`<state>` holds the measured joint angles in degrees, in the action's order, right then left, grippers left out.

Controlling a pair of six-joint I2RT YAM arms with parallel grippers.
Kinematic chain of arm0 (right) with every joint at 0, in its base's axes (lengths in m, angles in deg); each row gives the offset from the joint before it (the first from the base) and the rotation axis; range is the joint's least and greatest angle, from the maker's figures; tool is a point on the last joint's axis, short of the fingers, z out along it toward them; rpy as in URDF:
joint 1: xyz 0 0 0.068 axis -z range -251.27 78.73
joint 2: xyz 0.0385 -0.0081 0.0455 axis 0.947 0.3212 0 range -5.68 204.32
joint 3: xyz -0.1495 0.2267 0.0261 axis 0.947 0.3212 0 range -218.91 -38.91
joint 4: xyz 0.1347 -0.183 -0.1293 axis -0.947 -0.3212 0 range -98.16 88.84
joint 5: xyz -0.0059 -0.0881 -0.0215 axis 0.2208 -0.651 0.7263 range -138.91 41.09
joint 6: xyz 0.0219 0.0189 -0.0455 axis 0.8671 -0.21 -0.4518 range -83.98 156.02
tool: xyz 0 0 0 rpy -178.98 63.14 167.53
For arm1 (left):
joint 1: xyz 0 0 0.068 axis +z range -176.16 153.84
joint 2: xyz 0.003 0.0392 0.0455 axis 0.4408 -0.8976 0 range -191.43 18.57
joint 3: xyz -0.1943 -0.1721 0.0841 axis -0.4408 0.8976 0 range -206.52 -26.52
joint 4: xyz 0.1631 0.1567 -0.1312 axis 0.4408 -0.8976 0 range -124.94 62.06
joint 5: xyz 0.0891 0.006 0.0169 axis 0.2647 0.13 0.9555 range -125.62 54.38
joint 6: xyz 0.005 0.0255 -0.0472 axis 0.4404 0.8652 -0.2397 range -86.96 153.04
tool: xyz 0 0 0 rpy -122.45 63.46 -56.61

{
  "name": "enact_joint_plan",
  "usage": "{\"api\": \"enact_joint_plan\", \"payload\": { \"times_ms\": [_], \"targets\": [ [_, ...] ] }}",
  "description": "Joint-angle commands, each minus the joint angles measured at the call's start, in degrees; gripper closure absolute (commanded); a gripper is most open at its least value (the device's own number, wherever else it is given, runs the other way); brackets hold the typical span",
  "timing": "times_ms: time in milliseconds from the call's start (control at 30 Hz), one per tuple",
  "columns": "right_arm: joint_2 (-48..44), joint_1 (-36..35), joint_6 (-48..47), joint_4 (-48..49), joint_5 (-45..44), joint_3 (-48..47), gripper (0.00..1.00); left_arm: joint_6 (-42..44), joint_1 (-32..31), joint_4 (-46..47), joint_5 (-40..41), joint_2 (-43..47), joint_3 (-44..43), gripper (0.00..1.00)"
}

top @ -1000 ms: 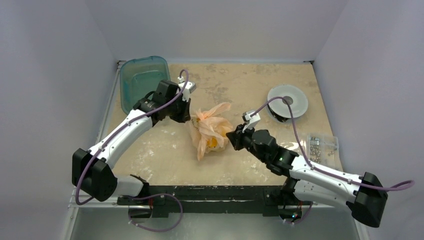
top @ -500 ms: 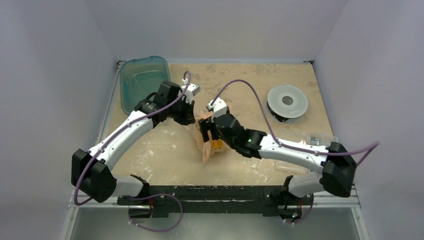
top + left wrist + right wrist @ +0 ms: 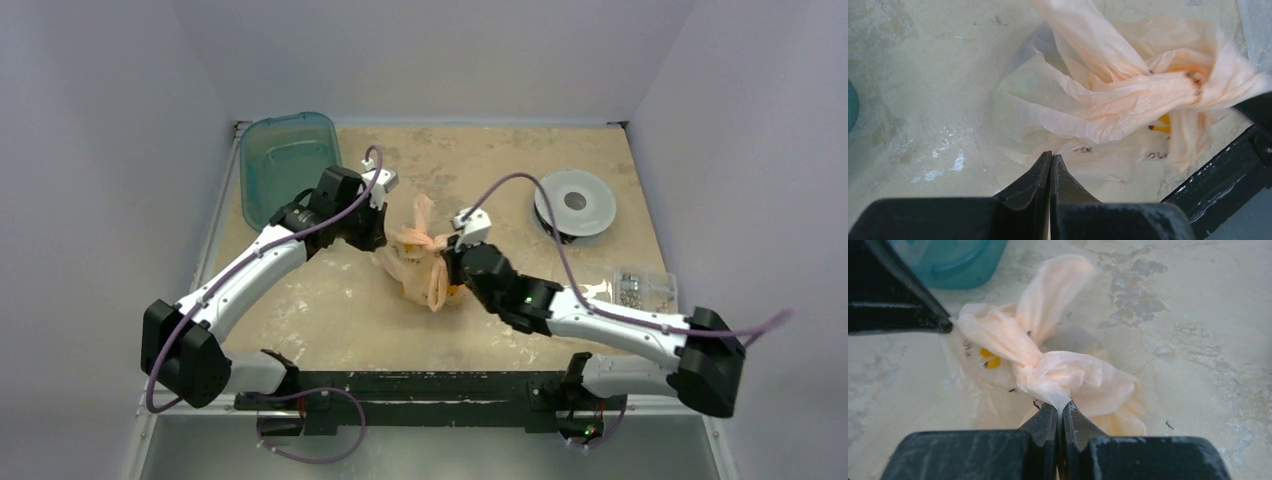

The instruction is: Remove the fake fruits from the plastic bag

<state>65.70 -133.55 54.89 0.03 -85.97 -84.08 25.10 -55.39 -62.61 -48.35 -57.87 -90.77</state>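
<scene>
The peach-orange plastic bag [image 3: 420, 255] lies bunched at the table's middle, stretched between both grippers. My left gripper [image 3: 378, 243] is shut, pinching the bag's left edge [image 3: 1051, 156]. My right gripper [image 3: 446, 268] is shut on the twisted, knotted handle part of the bag [image 3: 1062, 407]. The bag fills part of the left wrist view [image 3: 1108, 100] and part of the right wrist view [image 3: 1058, 375]. Small yellow shapes [image 3: 990, 360] show through the film; I cannot tell fruit from print. No fruit lies outside the bag.
A teal plastic tub [image 3: 285, 160] stands at the back left, behind the left arm. A grey spool [image 3: 573, 205] sits at the back right. A clear packet of metal parts [image 3: 643, 288] lies at the right edge.
My right arm swung left from the bag's right side onto the bag, closed on its knotted top and drew it slightly right. The bag bunched up taller. The left gripper stayed.
</scene>
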Motion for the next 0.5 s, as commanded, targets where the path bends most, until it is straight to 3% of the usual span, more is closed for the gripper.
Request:
{"api": "enact_joint_plan", "payload": {
  "times_ms": [0, 100, 267, 367, 400, 433, 467],
  "targets": [
    [-14.78, 13.71, 3.11, 13.59, 24.75, 11.53, 1.0, -0.13, 0.43, 1.98, 6.55, 2.46, 0.95, 1.0],
    [-17.46, 18.46, 2.98, 16.5, 39.01, 14.38, 1.0, -0.13, 0.41, 1.86, 5.57, 2.17, 0.63, 1.0],
    [-15.0, 18.55, 0.01, 12.47, 42.66, 12.21, 1.0, 1.39, 0.36, 1.48, 0.09, 2.99, -0.52, 1.0],
    [-14.48, 18.52, -1.95, 11.04, 43.56, 10.81, 1.0, 3.11, -1.18, 3.41, -2.08, 5.99, 0.72, 0.71],
    [-14.18, 18.53, -2.81, 10.16, 44.71, 10.07, 1.0, 3.65, -2.29, 4.76, -1.07, 7.59, 1.79, 0.55],
    [-13.7, 18.51, -4.78, 8.94, 45.27, 9.22, 1.0, 4.38, -3.57, 6.0, 0.21, 9.17, 2.71, 0.3],
    [-13.14, 18.47, -6.27, 7.52, 46.55, 8.3, 1.0, 5.21, -4.82, 7.51, 1.64, 10.57, 3.54, 0.19]
  ]
}}
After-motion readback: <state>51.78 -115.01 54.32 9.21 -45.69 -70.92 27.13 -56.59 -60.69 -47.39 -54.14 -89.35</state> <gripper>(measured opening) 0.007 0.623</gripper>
